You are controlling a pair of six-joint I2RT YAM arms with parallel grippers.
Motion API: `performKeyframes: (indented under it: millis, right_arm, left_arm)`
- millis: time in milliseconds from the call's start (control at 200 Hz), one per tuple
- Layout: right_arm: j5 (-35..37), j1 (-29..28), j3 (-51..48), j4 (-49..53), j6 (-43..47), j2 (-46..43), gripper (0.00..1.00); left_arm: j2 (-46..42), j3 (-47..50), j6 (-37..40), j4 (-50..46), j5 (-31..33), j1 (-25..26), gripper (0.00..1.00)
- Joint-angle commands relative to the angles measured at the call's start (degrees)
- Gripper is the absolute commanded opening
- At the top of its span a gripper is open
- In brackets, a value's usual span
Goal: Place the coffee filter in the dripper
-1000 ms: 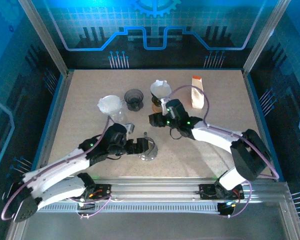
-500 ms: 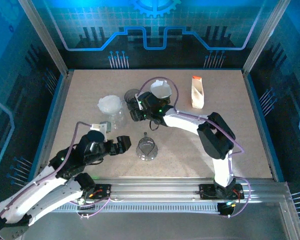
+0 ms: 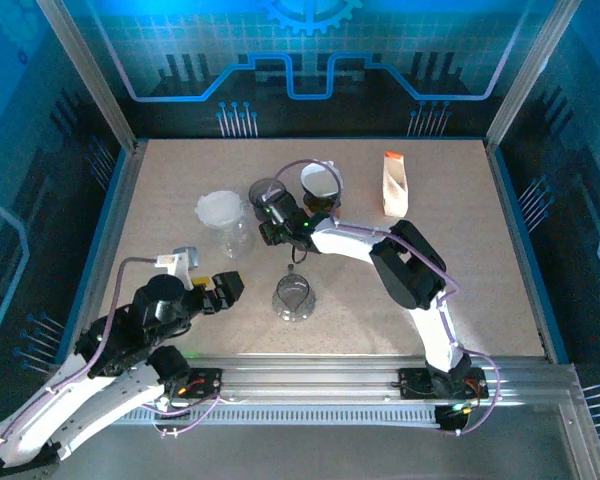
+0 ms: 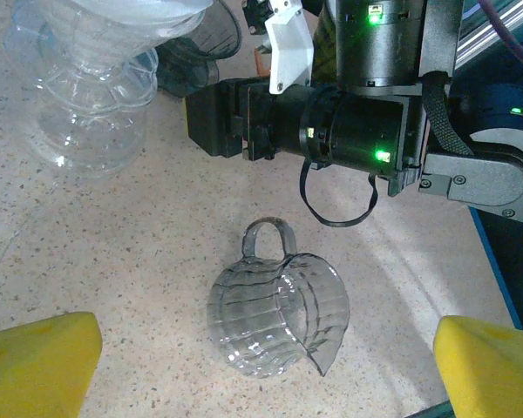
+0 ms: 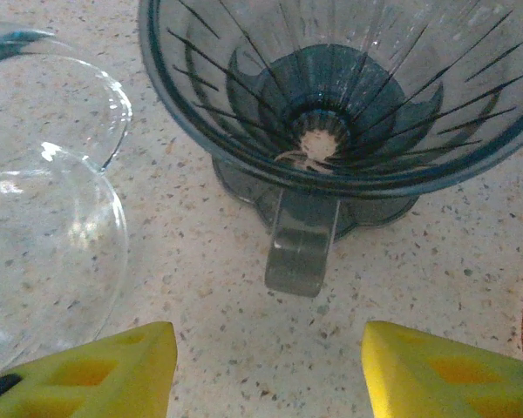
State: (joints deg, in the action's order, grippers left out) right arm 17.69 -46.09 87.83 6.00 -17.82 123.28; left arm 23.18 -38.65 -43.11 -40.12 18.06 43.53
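Right gripper (image 5: 268, 353) stood open before the smoky translucent plastic dripper (image 5: 331, 96), whose bare bowl the wrist view showed. Overhead, the white conical paper coffee filter (image 3: 321, 180) sat just beside it. The left gripper (image 4: 261, 370) was open wide.

right pincer (image 5: 270, 364): swung left to dripper (image 5: 331, 122) | left pincer (image 3: 226, 288): withdrawn from pitcher (image 3: 294, 297)

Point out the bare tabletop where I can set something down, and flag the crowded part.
Free: the speckled beige table right of the white-and-orange carton, up to the frame; also the far-left corner behind the clear ribbed vessel topped in white. Crowded: the far middle, where the smoky dark dripper, white cup and right gripper cluster.
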Motion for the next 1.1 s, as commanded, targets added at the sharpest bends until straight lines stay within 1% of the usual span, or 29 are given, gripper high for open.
performKeyframes:
  millis: [0, 170, 275, 405, 650, 835, 936, 1046, 1096]
  right_arm:
    - [2.71, -0.50, 2.15, -3.00, 1.63, 2.10, 0.58]
    - [5.17, -0.50, 4.64, -4.03, 3.02, 4.60, 0.58]
    - [3.55, 0.11, 7.12, -2.38, 2.06, 5.81, 0.57]
    - [5.47, -0.14, 7.68, -2.28, 2.69, 5.66, 0.56]
    - [5.59, 0.36, 10.62, 1.24, 2.27, 7.08, 0.54]
    - [5.29, 0.39, 13.08, 2.86, 2.55, 8.29, 0.46]
    - [5.02, 0.31, 13.85, 3.67, 2.47, 8.80, 0.39]
    - [5.41, 0.21, 12.62, 2.94, 2.44, 8.12, 0.29]
    - [5.41, 0.06, 11.82, 2.30, 2.60, 7.62, 0.26]
  left_arm:
    - [-0.50, 1.06, 0.22, -0.77, 0.95, 0.29, 0.99]
    - [-0.50, 1.11, 0.37, -1.06, 1.17, 0.31, 0.99]
    - [-0.50, 1.41, 0.22, -1.11, 1.04, 0.30, 0.99]
    - [-0.51, 1.74, 0.13, -0.93, 0.91, 0.24, 0.99]
    - [-0.50, 2.18, 0.12, -0.60, 0.96, 0.29, 0.99]
    - [-0.50, 2.36, 0.13, -0.53, 0.91, 0.26, 0.99]
    - [-0.58, 2.27, 0.13, -0.93, 1.01, 0.27, 0.99]
    - [-0.68, 2.35, 0.07, -1.18, 1.05, 0.33, 0.99]
    - [-0.85, 2.44, -0.11, -1.09, 1.02, 0.26, 0.99]
